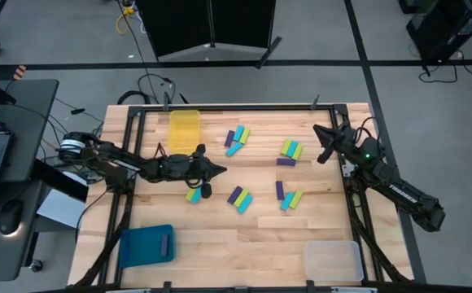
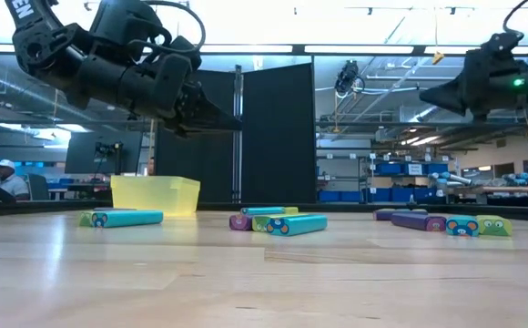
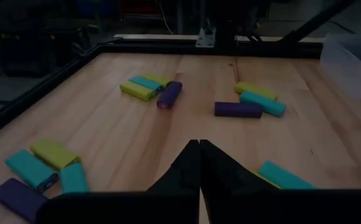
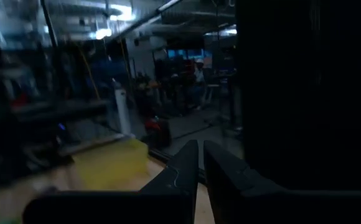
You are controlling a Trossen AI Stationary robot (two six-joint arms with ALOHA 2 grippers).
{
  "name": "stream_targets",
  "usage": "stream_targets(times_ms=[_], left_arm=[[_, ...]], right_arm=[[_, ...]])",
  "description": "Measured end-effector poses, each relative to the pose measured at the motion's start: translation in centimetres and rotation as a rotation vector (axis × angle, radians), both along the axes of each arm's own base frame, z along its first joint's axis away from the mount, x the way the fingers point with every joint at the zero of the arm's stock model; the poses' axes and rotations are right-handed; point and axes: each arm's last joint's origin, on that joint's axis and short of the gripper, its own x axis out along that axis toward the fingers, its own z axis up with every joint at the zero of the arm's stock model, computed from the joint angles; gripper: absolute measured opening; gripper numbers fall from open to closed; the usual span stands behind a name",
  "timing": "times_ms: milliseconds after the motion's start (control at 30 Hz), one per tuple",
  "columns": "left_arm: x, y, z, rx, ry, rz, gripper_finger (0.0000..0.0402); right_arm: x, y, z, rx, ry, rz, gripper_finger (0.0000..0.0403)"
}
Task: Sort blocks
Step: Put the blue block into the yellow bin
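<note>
Small purple, cyan and yellow-green blocks lie flat on the wooden table in loose clusters: far middle, far right, middle, right of middle and left. My left gripper hovers above the table between the left and far-middle clusters, shut and holding nothing. My right gripper is raised at the table's far right side, its fingers close together with nothing between them.
A yellow tray stands at the far left. A blue tray at the near left holds a purple block. A clear tray sits at the near right. A dark metal frame borders the table.
</note>
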Motion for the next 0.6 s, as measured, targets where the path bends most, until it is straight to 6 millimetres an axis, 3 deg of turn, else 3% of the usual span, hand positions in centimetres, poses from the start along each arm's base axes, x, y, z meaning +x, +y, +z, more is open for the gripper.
stream_targets(times_ms=[233, 600], left_arm=[[0.1, 0.1, 0.4, -0.003, -0.044, -0.009, 0.0010], [0.1, 0.1, 0.5, -0.007, -0.058, -0.011, 0.0010]], right_arm=[[0.7, 0.1, -0.6, 0.157, -0.018, 0.116, 0.0039], [2.4, 0.4, -1.9, 0.240, 0.119, 0.154, 0.0039]])
